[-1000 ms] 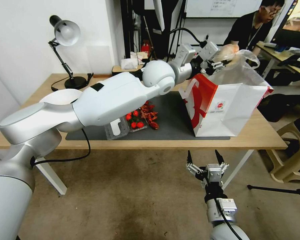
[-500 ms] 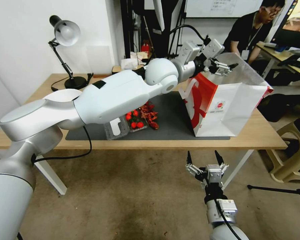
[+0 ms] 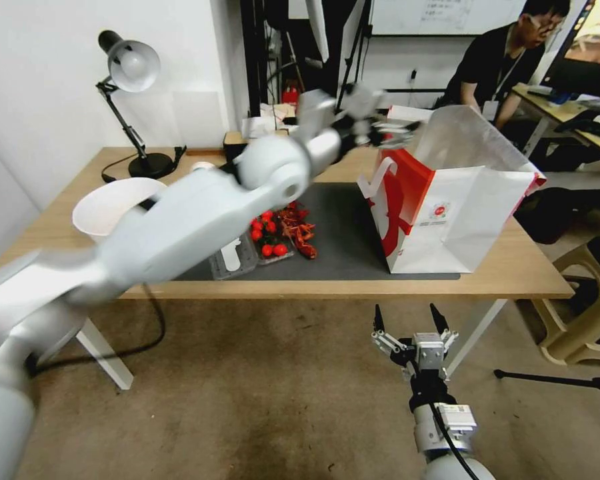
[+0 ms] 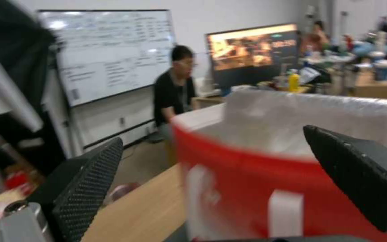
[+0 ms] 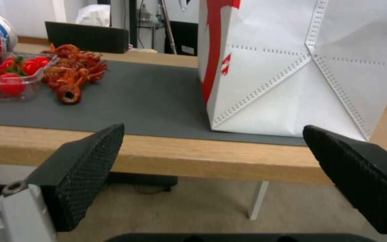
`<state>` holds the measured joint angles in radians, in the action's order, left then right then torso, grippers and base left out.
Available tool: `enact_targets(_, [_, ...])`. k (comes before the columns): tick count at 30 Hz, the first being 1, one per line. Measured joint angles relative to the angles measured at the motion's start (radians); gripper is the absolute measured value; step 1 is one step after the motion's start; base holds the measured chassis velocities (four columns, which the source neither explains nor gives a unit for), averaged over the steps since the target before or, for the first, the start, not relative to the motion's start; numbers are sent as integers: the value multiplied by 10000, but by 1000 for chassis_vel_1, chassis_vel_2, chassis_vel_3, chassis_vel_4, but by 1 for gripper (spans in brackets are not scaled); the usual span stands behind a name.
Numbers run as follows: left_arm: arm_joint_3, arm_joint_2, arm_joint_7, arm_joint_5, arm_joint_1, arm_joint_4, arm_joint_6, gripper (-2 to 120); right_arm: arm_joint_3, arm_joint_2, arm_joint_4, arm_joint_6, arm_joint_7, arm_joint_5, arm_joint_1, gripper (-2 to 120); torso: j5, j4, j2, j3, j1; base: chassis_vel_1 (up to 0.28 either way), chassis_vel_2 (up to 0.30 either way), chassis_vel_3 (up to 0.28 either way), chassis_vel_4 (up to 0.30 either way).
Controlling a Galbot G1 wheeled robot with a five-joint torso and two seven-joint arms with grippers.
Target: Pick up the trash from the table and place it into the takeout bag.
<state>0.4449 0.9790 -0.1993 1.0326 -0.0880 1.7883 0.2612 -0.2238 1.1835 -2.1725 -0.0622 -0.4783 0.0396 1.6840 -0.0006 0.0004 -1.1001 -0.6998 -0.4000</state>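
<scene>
Pulled back since a moment ago from over the takeout bag, toward 9 o'clock of its rim: left gripper, fingers spread wide, holding nothing. Upright at 3 o'clock on the table, bag mouth open. Parked below the table edge at 6 o'clock: right gripper, spread, empty.

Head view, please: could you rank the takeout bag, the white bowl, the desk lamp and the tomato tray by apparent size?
1. Takeout bag
2. Desk lamp and white bowl: too alike, and the bowl is partly hidden by the left arm
3. Tomato tray
</scene>
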Motion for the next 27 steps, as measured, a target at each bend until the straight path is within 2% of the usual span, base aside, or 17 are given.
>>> enact_targets(2, [-970,-511,-184,-419,-1187,652,10,100,0,-9,0,-19,-2,5,-24,100,2,0,0,0,1,0,0,0,0])
enact_targets(3, [-970,-511,-184,-419,-1187,652,10,100,0,-9,0,-19,-2,5,-24,100,2,0,0,0,1,0,0,0,0])
enact_targets(6, [-2678,-1072,-329,-1278,-3448,1575,-114,100,15,-9,0,-32,-3,9,-53,100,3,-2,0,0,0,0,0,0,0])
enact_targets(7, [-2678,-1072,-329,-1278,-3448,1575,-114,100,15,-9,0,-32,-3,9,-53,100,3,-2,0,0,0,0,0,0,0])
enact_targets(9, [-3917,-1325,-433,-2328,-5360,2167,-539,100,66,-1,3,-34,-2,9,-97,100,4,-5,0,1,0,0,0,0,0])
enact_targets(10, [-3917,-1325,-433,-2328,-5360,2167,-539,100,66,-1,3,-34,-2,9,-97,100,4,-5,0,1,0,0,0,0,0])
enact_targets(13, [-5113,-1420,-696,-3384,-7421,2757,-1055,100,132,-2,5,-34,9,-13,-130,100,2,0,0,0,1,0,0,0,0])
enact_targets(14, [-5113,-1420,-696,-3384,-7421,2757,-1055,100,132,-2,5,-34,9,-13,-130,100,2,0,0,0,1,0,0,0,0])
enact_targets(16, [-6100,-1288,-1110,-4396,-9014,3123,-1697,100,165,2,-5,-40,27,-64,-88,100,6,-6,-1,1,2,0,0,0,0])
enact_targets(18, [-6949,-956,-1446,-5147,-10355,3456,-1988,100,198,0,-19,-40,38,-101,-85,100,5,-5,0,0,1,0,0,0,0])
enact_targets(19, [-6949,-956,-1446,-5147,-10355,3456,-1988,100,198,0,-19,-40,38,-101,-85,100,5,-5,0,0,1,0,0,0,0])
enact_targets(21, [-7493,-624,-1737,-5802,-11398,3722,-2216,100,208,11,-42,-44,42,-151,-65,100,6,2,0,0,1,0,0,0,0])
enact_targets(22, [-7875,-369,-1888,-6174,-12064,3898,-2377,100,197,49,-88,-62,46,-207,31,100,4,-3,-1,1,2,0,0,0,0])
enact_targets(23, [-7875,-369,-1888,-6174,-12064,3898,-2377,100,197,49,-88,-62,46,-207,31,100,4,-3,-1,1,2,0,0,0,0])
enact_targets(24, [-8170,-203,-1952,-6302,-12521,4065,-2429,100,183,63,-123,-72,46,-237,82,100,5,-9,-1,1,2,0,0,0,0])
enact_targets(25, [-8559,-1,-1978,-6384,-13098,4324,-2452,100,169,63,-150,-76,48,-259,104,100,6,-4,-1,0,1,0,0,0,0])
enact_targets(27, [-8670,62,-1992,-6417,-13236,4385,-2462,100,166,62,-155,-76,49,-264,107,100,9,-3,-1,-1,2,0,0,0,0])
